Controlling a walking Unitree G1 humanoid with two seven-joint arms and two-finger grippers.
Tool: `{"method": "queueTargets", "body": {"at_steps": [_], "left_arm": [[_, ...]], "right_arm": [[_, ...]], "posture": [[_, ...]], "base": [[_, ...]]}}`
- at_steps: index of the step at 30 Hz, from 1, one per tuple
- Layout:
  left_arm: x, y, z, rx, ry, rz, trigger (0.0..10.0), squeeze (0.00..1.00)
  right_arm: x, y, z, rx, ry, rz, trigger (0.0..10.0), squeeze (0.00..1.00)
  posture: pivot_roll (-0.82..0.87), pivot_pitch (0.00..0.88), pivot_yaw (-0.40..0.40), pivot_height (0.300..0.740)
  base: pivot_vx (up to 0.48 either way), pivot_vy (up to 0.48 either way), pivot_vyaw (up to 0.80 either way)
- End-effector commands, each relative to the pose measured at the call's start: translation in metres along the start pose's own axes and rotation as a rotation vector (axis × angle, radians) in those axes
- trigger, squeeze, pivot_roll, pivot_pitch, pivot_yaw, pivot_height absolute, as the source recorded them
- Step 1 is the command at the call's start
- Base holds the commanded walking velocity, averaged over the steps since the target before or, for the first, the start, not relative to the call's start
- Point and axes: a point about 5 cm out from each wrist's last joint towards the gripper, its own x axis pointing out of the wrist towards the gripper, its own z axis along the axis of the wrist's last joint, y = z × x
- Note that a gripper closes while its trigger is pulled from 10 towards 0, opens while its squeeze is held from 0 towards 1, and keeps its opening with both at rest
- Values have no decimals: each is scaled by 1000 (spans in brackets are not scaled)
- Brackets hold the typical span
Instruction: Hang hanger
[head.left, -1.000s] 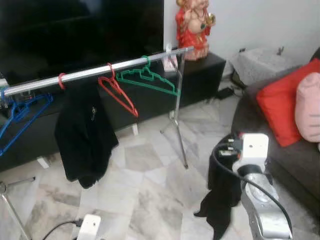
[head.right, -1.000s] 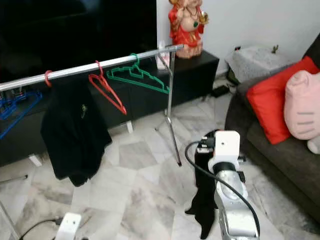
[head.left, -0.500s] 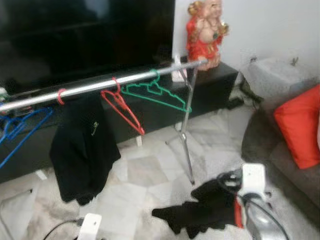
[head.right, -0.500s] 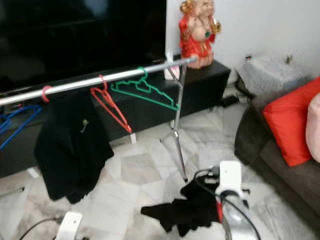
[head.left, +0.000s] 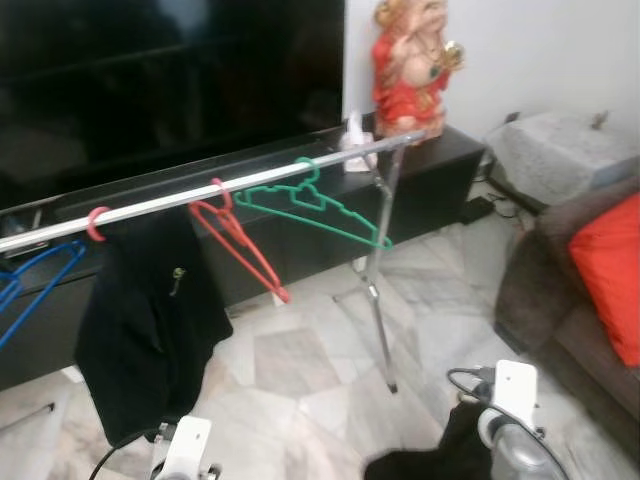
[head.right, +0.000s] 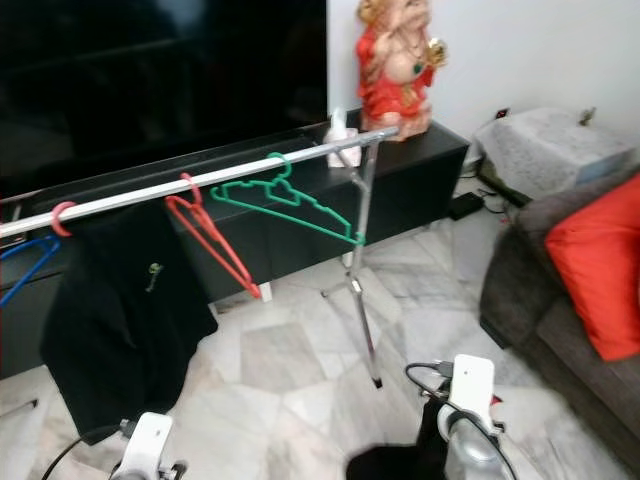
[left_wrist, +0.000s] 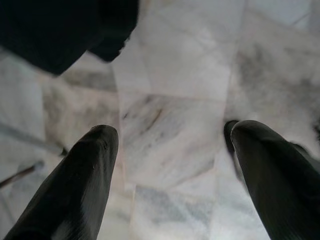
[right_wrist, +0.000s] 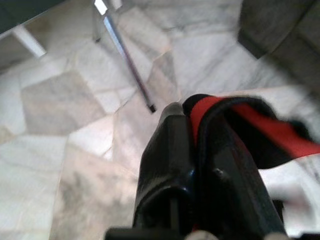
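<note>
low at the right, above the marble floor (head.left: 300, 370), a black garment with a red band is pinched in the right hand (right_wrist: 192, 150). the silver rail (head.left: 260, 180) lies up and to the left, its long axis running crosswise. the left hand (left_wrist: 170, 165) is held spread, idle.

left gripper (left_wrist: 170, 150) fingers spread apart above marble floor (left_wrist: 175, 75), black garment (left_wrist: 55, 30) nearby.
</note>
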Motion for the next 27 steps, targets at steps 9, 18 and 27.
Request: {"method": "queueTargets", "body": {"at_steps": [9, 18, 27], "left_arm": [[0, -2, -4, -14, 19, -6, 10000, 0], [-1, -2, -6, 2, 24, -3, 10000, 0], [-1, -2, -7, 12, 27, -7, 10000, 0]], "right_arm": [[-1, -8, -7, 16, -12, -26, 10000, 0], [-9, -7, -27, -1, 39, -15, 10000, 0], [-7, -9, -22, -15, 10, -12, 10000, 0]], "posture": [[-173, 0, 41, 740], [-167, 0, 41, 740], [-167, 0, 47, 740]], "base": [[0, 0, 0], [0, 0, 0], [0, 0, 0]]}}
